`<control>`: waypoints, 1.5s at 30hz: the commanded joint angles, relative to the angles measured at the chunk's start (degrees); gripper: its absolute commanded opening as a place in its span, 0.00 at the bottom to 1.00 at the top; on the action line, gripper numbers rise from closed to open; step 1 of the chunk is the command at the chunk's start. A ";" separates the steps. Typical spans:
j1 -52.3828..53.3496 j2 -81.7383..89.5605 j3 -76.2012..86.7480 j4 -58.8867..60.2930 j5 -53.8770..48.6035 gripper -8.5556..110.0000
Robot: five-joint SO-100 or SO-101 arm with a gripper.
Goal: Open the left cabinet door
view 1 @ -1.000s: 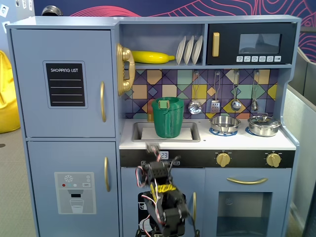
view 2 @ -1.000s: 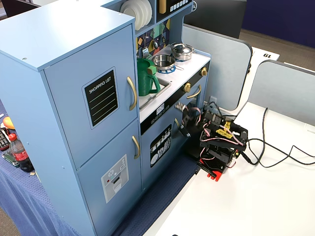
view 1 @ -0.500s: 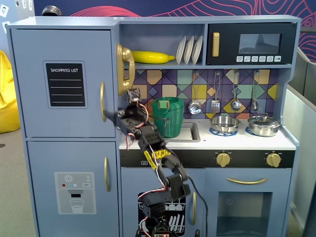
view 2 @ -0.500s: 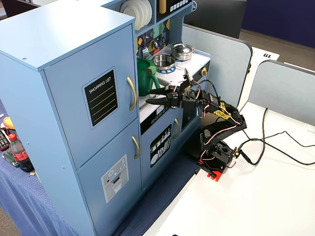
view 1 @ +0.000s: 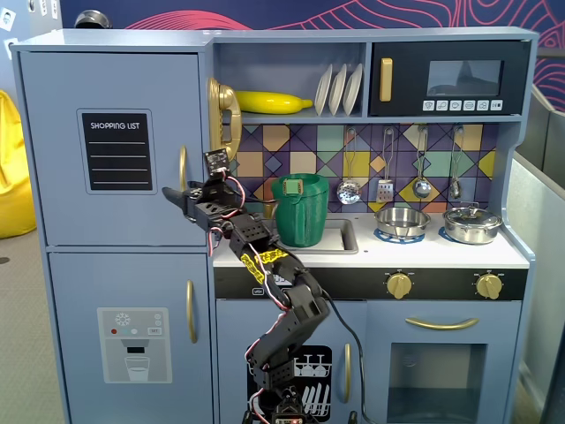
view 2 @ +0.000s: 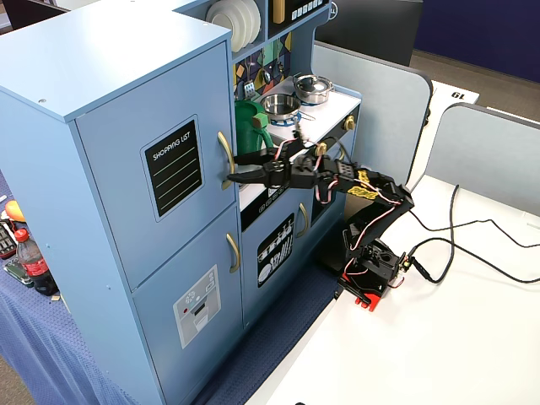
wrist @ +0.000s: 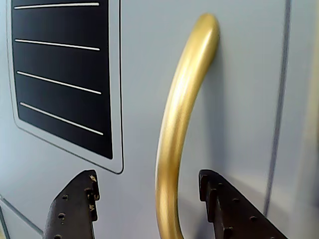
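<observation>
The gripper [wrist: 147, 199] is standing partly open, its two dark fingers [wrist: 75, 206] sitting one on each side of the gold handle [wrist: 179, 124] in the wrist view, with clear gaps showing between each finger and the metal. Nothing is being held. The handle is running upward between the jaws and curving back into the left cabinet door [wrist: 239, 74] above them; whether the fingertips are touching the door face cannot be told from here.

In a fixed view the gripper [view 1: 177, 194] is reaching out level from the arm [view 1: 282, 291] and meeting the lower part of the handle [view 1: 183, 163], with the SHOPPING LIST chalkboard panel [view 1: 117, 151] lying just beyond its tips, further from the arm. The other fixed view shows the same reach: the gripper [view 2: 232, 175] is pressing in at the handle [view 2: 224, 152] while the arm's base [view 2: 369, 274] is sitting well behind it on the white table [view 2: 439, 337].

The door [view 2: 156, 181] is lying flush with the cabinet front, with no gap showing along its edge, so it is not yet opening. The approach and straddling of the handle look done. By my judgement what is left is closing the fingers on the handle, then pulling back toward the arm to swing the door out.
</observation>
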 commanded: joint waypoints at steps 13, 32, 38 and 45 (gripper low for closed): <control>-17.58 12.22 -2.90 11.78 0.44 0.21; 7.21 22.41 5.27 21.71 5.62 0.07; 5.62 10.99 5.89 6.06 1.49 0.07; -7.29 10.63 4.13 8.09 -2.02 0.07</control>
